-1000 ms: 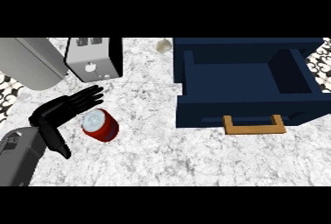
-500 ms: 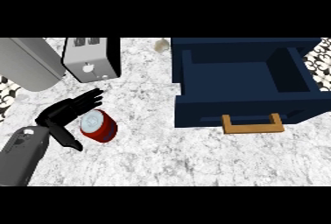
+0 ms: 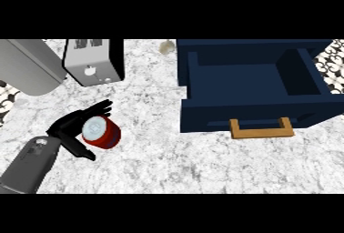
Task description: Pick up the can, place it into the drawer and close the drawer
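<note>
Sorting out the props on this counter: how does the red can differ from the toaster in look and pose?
The can is red with a pale round top; the toaster is a silver box with black sides. The can looks far smaller than the toaster. The can stands against the left hand; the toaster stands alone near the back, touched by nothing. Both rest on the marbled counter, left of the open drawer.

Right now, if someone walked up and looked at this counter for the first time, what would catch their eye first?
Probably the big dark blue drawer at the upper right, pulled open with its wooden handle facing the near edge. Next, at the lower left, the red can standing on the marble counter, with the left hand cupped against its left side. A silver toaster stands at the upper left.
</note>
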Motion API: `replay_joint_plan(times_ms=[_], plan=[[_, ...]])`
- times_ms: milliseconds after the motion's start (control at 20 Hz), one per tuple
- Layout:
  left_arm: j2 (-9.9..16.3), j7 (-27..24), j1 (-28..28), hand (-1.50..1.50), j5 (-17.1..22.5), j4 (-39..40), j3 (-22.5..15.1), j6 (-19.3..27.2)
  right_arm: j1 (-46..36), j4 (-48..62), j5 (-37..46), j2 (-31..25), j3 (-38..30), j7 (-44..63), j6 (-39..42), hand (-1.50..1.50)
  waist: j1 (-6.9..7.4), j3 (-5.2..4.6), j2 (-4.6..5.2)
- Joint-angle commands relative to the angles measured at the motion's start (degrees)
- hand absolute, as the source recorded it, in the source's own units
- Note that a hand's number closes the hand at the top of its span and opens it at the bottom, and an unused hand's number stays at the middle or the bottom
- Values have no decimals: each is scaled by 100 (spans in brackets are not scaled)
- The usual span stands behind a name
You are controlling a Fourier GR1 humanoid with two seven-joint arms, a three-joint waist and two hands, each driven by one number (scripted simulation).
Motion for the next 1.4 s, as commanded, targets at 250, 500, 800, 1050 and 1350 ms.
replay_joint_plan(times_ms=[250,500,800,1050,1350], plan=[[-247,-846,-113,-150,-139,636,-171,-536,-132,-324,-74,26,45,338,-213,-150,-14,-7,19],[-438,-649,-182,-150,11,794,-107,-616,-35,-50,-571,-304,-314,450,-21,-150,21,4,-17],[-436,-430,-299,150,164,766,-178,-1450,125,-78,-329,80,-167,249,145,-150,0,2,-6],[-689,-204,-542,150,473,561,-73,-1634,74,71,-341,55,-197,174,266,-150,28,7,-16],[-1112,-44,-5,150,1697,616,1430,1589,228,-125,-271,180,-322,268,82,-150,331,17,-96]])
